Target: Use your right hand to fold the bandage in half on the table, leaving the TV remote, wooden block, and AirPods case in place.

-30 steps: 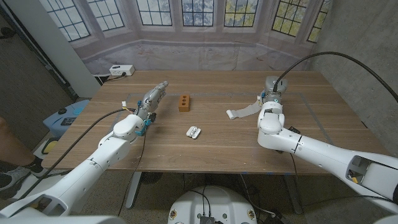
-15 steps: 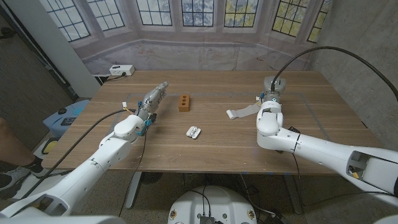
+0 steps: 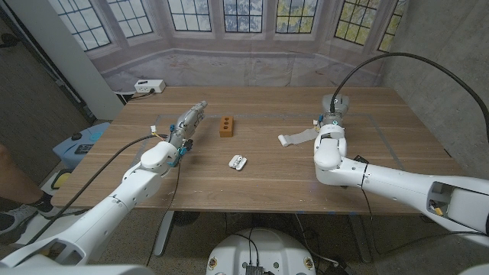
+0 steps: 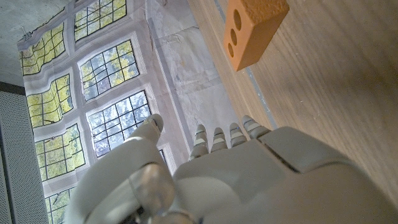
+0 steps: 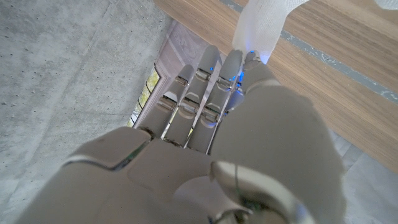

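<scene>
Right hand (image 3: 333, 109) sits at the far right of the tabletop (image 3: 267, 179). In the right wrist view its fingers (image 5: 214, 81) lie straight and pressed together, tips at one end of the bandage (image 5: 264, 22); whether the thumb pinches the cloth, I cannot tell. The bandage (image 3: 299, 137) lies as a pale strip running from the hand toward the middle, its rolled end left.

Left hand (image 3: 187, 121) at far left, fingers extended together, holding nothing (remote not made out).

Wooden block (image 3: 226, 126), three holes, just right of it. AirPods case (image 3: 238, 161) nearer, mid-table. No legible writing.
</scene>
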`<state>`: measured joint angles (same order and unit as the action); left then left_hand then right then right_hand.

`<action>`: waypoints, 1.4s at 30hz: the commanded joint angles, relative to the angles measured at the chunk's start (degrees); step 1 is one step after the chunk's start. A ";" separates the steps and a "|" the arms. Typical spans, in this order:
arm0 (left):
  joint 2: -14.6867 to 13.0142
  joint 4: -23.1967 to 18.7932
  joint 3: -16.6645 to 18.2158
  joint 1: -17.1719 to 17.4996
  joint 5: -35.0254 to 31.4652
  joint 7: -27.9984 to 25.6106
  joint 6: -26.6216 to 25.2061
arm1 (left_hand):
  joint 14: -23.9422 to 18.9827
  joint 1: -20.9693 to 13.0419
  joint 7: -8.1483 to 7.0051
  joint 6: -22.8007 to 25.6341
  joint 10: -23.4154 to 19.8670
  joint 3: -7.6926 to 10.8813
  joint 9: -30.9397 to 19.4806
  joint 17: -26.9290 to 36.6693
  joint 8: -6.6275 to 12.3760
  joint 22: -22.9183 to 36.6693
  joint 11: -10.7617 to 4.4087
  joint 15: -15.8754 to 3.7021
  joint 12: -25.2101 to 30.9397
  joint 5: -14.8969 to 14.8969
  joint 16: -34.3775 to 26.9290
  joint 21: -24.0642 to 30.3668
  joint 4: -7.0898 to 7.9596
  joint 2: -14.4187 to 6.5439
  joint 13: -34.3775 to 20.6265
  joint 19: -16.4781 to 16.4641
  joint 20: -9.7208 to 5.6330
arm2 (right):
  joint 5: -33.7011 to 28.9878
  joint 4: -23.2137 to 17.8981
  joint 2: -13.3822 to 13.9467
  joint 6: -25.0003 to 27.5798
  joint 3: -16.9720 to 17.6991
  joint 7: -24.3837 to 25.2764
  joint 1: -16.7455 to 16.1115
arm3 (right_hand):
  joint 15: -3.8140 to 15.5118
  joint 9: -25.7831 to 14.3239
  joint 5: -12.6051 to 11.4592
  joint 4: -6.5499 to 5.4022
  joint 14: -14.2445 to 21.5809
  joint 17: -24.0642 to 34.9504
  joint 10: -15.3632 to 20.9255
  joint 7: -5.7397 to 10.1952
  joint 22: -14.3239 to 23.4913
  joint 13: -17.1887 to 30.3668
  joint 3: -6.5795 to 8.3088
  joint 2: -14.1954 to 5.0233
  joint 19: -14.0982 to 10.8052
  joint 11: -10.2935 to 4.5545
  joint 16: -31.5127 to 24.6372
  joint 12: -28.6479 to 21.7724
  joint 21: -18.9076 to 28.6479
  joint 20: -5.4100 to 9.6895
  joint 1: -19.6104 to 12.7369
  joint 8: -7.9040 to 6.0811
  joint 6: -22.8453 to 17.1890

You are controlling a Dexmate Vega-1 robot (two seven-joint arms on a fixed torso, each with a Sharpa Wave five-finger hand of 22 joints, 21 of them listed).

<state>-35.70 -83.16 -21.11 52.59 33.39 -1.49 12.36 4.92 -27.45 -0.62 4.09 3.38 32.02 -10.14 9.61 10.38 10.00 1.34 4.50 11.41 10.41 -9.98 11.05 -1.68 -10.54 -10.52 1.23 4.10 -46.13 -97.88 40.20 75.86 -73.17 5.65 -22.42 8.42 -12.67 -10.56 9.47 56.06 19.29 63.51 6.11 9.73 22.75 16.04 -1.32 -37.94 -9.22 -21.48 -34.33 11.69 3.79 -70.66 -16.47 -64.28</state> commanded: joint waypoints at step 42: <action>0.35 -1.03 0.32 2.42 0.48 -0.82 1.11 | -0.02 0.00 0.16 0.22 0.14 0.05 -0.15 0.05 0.14 0.09 0.39 0.44 0.34 0.26 -0.27 0.25 -0.51 -0.02 -0.27 -0.42 0.49 | -4.02 1.77 -3.63 1.68 -8.95 -19.61 8.63 | 5.40 0.06 0.26 -0.08 1.19 1.38 0.64 -0.10 0.29 0.69 -0.11 0.16 -0.29 0.33 0.16 -0.45 -0.05 2.66 -2.06 0.28 -1.06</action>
<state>-35.27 -83.74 -21.00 54.35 33.78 -1.89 13.25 4.92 -27.45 -0.62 4.09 3.38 32.17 -10.14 9.62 10.38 9.99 1.34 4.50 11.41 10.41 -9.98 11.05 -1.83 -10.54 -10.52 1.03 4.30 -52.24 -96.61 37.47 77.67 -82.50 -12.59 -14.38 8.68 -12.40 -10.53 9.47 56.75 20.35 63.92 6.14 9.73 23.27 16.03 -1.23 -37.93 -9.01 -21.48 -34.56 11.69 3.78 -72.09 -16.30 -64.89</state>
